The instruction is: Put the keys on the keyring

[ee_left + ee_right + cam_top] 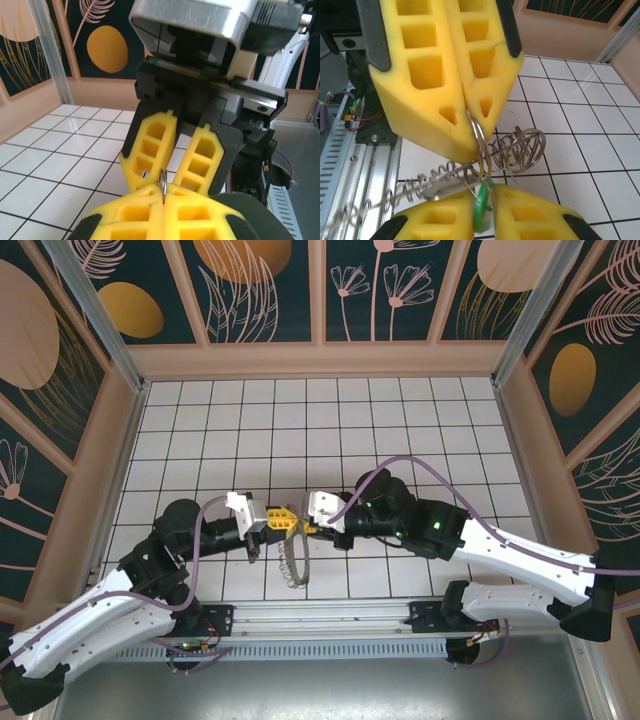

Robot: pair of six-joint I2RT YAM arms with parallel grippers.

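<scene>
Both grippers meet tip to tip above the tiled floor's front middle. My left gripper [278, 521] [163, 192] is shut on a thin steel split ring [163, 181] [479, 132], standing edge-on between its yellow fingers. The keyring [290, 565] [522, 147], a springy wire coil, hangs from that ring towards the floor. My right gripper [303, 524] [483, 194] has the small green key [482, 212] pinched in its narrow gap, right under the ring. A flat silver piece [442, 186] lies across the right gripper's left finger, at the ring.
An aluminium rail [320, 618] [350, 165] runs along the near edge, just in front of the hanging coil. Patterned walls [330, 290] close in the white tiled floor [330, 430] on three sides. Purple cables loop over both arms.
</scene>
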